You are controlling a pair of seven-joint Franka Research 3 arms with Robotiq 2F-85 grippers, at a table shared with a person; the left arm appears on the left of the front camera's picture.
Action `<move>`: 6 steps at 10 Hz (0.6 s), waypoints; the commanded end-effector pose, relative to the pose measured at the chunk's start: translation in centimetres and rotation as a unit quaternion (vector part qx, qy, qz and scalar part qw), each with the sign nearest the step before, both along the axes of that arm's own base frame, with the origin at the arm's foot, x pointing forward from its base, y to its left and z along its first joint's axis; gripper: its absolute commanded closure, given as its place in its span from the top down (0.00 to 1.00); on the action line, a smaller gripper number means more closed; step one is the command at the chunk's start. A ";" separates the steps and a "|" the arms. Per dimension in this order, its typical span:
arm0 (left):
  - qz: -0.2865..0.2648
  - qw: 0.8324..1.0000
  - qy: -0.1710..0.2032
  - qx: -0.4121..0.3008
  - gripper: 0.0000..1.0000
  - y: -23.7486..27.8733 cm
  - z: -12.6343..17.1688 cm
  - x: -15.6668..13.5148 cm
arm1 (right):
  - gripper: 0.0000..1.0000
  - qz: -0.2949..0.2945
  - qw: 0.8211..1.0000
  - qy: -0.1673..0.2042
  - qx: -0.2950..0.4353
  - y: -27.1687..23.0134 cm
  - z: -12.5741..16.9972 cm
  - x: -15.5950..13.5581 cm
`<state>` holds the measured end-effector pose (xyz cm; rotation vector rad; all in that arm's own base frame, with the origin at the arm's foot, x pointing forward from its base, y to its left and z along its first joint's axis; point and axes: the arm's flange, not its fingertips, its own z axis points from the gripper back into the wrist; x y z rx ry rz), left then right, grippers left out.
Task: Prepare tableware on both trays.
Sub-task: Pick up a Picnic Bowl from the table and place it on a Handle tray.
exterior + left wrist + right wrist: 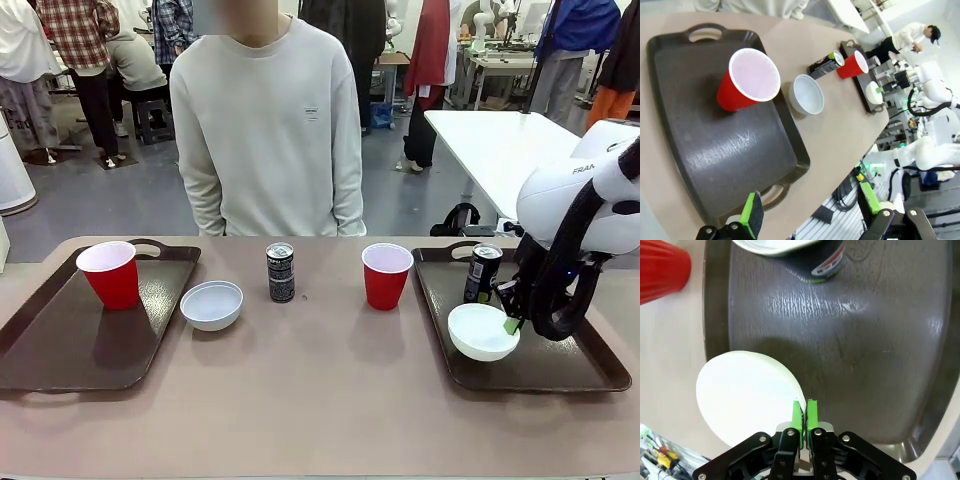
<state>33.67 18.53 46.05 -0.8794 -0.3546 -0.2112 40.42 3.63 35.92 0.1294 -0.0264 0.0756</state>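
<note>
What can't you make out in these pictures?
- Right wrist view: the right can, mostly cut off by the upper edge.
- Front view: the middle can, print too small to read.
- Front view: the right gripper, opening hidden by its own black body.

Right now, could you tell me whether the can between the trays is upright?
Upright: the can stands on its base, silver top rim facing up.
</note>
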 end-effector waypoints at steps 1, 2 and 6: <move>-0.001 1.000 -0.002 -0.005 1.00 0.1 0.1 -0.1 | 0.63 0.015 1.000 -0.015 0.016 0.3 0.5 0.0; -0.001 1.000 -0.002 -0.005 1.00 0.1 0.1 -0.1 | 1.00 0.013 1.000 -0.016 0.017 0.2 0.7 -0.2; -0.001 1.000 -0.002 -0.005 1.00 0.1 0.1 -0.1 | 0.57 0.004 1.000 0.000 0.013 0.1 1.6 -1.1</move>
